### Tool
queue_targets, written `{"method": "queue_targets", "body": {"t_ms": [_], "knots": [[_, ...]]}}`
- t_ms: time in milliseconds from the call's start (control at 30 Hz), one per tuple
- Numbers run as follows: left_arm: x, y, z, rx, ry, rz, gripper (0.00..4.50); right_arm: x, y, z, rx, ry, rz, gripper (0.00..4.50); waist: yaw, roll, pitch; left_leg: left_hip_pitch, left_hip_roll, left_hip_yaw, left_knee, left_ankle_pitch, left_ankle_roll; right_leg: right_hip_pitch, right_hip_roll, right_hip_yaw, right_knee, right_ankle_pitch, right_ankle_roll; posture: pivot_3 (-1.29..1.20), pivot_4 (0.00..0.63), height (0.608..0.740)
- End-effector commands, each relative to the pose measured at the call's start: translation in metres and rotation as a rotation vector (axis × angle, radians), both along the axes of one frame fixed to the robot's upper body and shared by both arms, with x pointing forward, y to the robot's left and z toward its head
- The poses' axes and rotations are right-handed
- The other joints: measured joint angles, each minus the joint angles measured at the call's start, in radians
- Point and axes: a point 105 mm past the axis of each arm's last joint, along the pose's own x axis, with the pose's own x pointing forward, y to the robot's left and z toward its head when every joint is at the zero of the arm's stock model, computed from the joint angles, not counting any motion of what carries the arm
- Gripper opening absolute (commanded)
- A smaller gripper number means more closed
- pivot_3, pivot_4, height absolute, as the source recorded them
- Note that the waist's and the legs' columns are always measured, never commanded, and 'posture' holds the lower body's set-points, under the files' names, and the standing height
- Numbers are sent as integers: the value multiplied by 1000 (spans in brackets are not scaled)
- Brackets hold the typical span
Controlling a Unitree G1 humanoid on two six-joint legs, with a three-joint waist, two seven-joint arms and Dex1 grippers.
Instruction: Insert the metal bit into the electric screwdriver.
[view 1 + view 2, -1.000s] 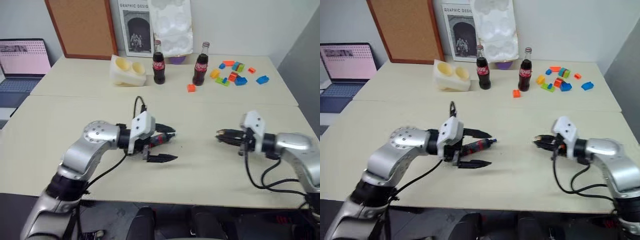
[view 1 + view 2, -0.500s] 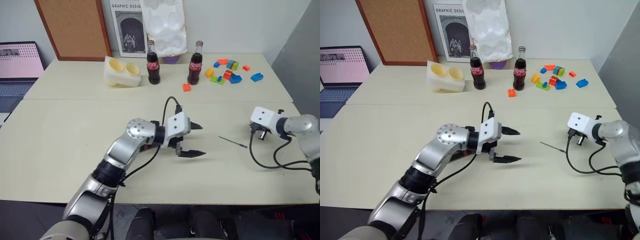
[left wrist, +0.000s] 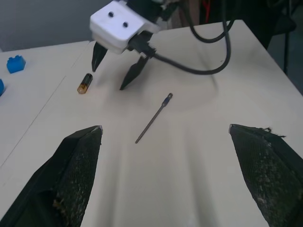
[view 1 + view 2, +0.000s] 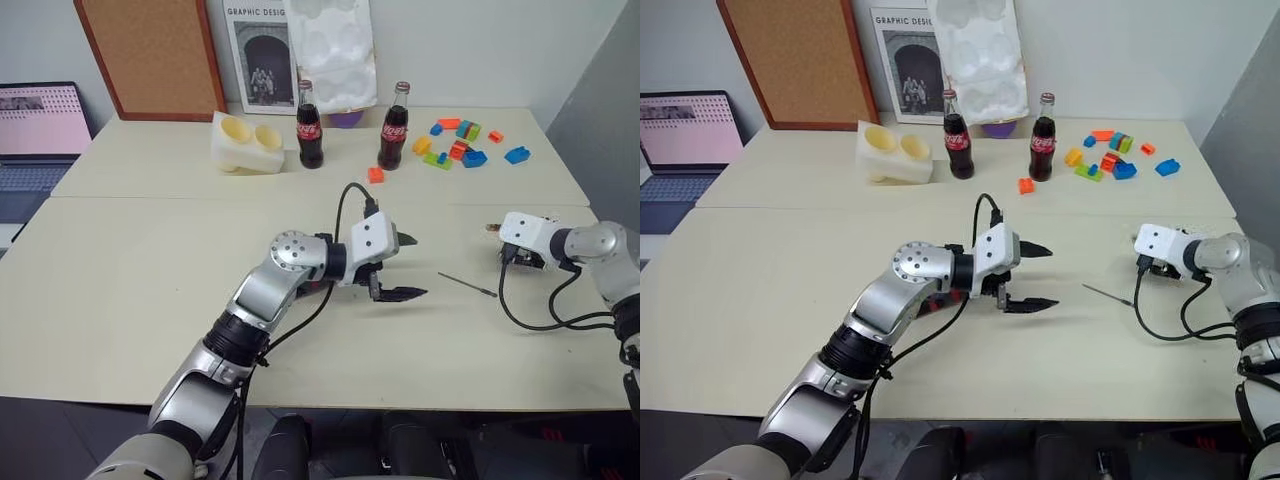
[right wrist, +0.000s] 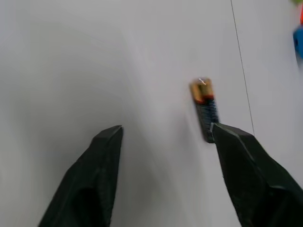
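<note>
- Since a second ago, the electric screwdriver (image 4: 930, 303) has been let go by the left gripper (image 4: 420, 267), and the metal bit (image 4: 466, 285) has been released by the right gripper (image 3: 108, 78); the bit is now seen lying flat on the table (image 4: 150, 260).
- One laptop (image 4: 35, 130) and one cork board (image 4: 145, 55) are found far to the left of the bit, toward the back.
- One white foam block (image 4: 245, 143) with two hollows is placed well behind and left of the bit.
- One screwdriver is counted: a red-and-black patch is glimpsed under the left forearm, well left of the bit, mostly hidden.
- Two cola bottles (image 4: 309, 125) (image 4: 392, 128) are stood upright, well behind the bit, with one orange block (image 4: 375, 175) between them and slightly nearer.
- The left gripper is held just left of the bit, pointed toward it, its two fingers spread wide and nothing held between them.
- One bit is counted; it is touched by neither gripper.
- A cluster of coloured blocks (image 4: 455, 150) is seen well behind the bit; their number cannot be told exactly.
- One short brass-coloured cylinder (image 3: 84, 83) is laid behind and to the right of the bit.
- The right gripper is held near the bit's right end, beside the cylinder, fingers parted and empty.
</note>
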Motion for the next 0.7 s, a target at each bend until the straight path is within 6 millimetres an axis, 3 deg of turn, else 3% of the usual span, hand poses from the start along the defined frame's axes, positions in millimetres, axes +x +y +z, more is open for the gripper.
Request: {"method": "queue_targets", "body": {"t_ms": [33,100,200,267,367,567,700], "knots": [[13,23,20,-23,-17,69,4500,-24,10,37,112,-41,69,4021,1,0,0,0,0,0,0,0,0,0,0,0,0,0,0,0,150,740],[21,37,28,-1,-25,114,4500,-45,21,48,176,-26,111,4021,2,1,1,0,0,-1,0,0,0,0,0,-1,0,0,0,0,150,740],[34,71,33,109,-13,196,4500,-90,53,60,382,46,219,4021,3,1,1,-1,0,-1,0,0,0,0,0,-1,0,0,1,0,150,740],[41,93,28,224,-8,249,4500,-118,79,63,494,107,292,4021,1,1,1,-1,0,-4,0,0,0,1,0,-4,0,0,1,0,150,740],[43,115,22,352,20,271,4500,-143,106,65,594,187,335,4021,-5,2,1,0,1,-4,0,0,0,1,1,-4,0,0,1,0,150,740],[36,129,16,504,86,246,4500,-158,134,58,667,222,349,4021,3,0,1,-1,1,-4,2,0,0,2,0,-4,-1,0,1,0,150,740],[29,122,7,552,127,214,4500,-164,147,52,708,236,359,4021,7,0,1,-3,1,-6,1,0,0,1,0,-6,-3,0,1,0,150,740]]}}
